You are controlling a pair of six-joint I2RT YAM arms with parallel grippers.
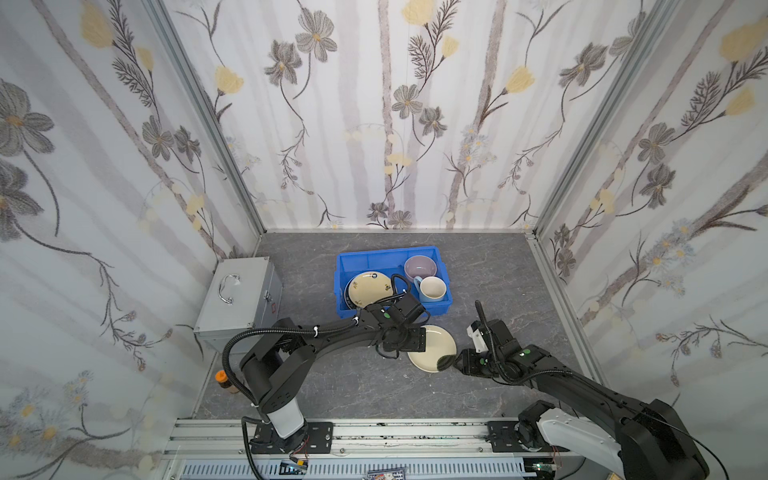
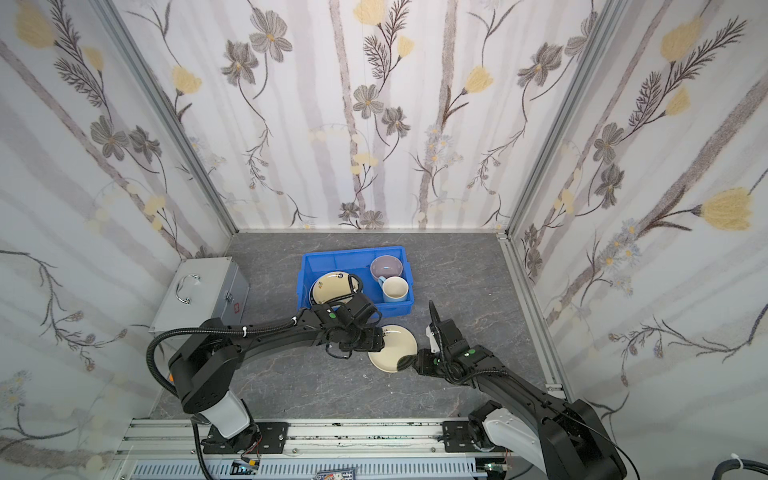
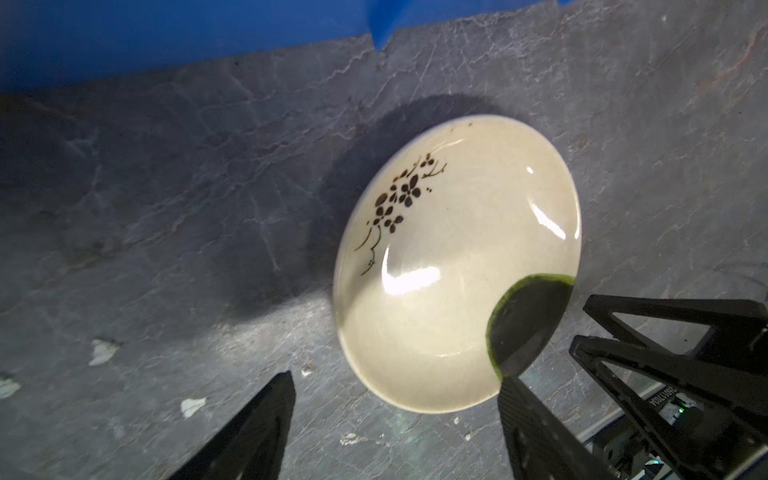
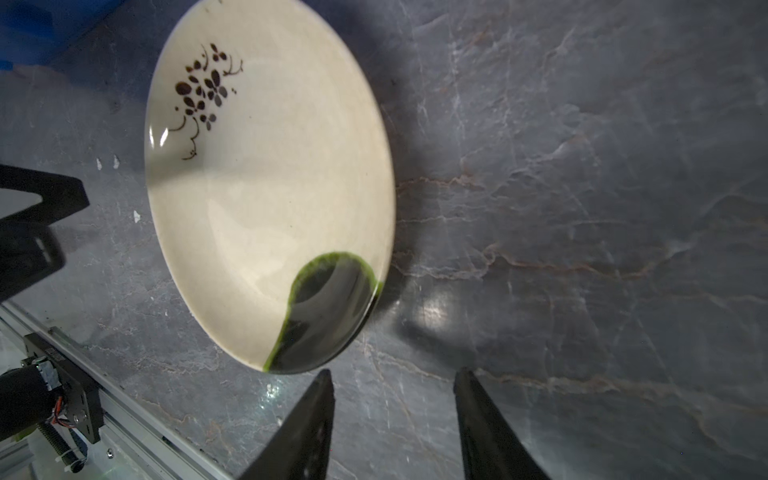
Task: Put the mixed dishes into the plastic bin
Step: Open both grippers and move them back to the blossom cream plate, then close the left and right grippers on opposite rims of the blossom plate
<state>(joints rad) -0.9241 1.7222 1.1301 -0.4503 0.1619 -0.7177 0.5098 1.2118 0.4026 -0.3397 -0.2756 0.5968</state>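
"Cream-flowered plate [image 1: 430,349] lies outside the plastic bin [image 1: 374,261], just off its near wall, on the grey tabletop," notes the first observer. "It looks like the last piece to go."

"The left gripper [image 3: 395,378] hangs over it, jaws wide apart, holding nothing," the second answers. "One finger [image 3: 523,415] sits at the dark-glazed rim, the other is off the plate. The right gripper [image 4: 395,372] is about half open and empty, just beside that rim on the side farther from the bin."

"Glazed and shallow, the plate would probably skate if pinched from one side," the first judges. "Better to let the right gripper brace the rim while the left works a finger under the edge. Then it should close firmly and lift high enough to clear the bin's near wall."

"And the count?"

"In the bin are one lilac bowl [image 1: 419,266] in a far corner and one mug [image 1: 432,289] beside it. One second flowered plate [image 1: 368,286] tops a stack. A dark rim shows beneath, but how many plates lie under it cannot be told. Left of the bin stand one metal case [image 1: 237,295] and, just in front of it, one orange-capped bottle [image 1: 222,379]. There are two arms and two grippers."
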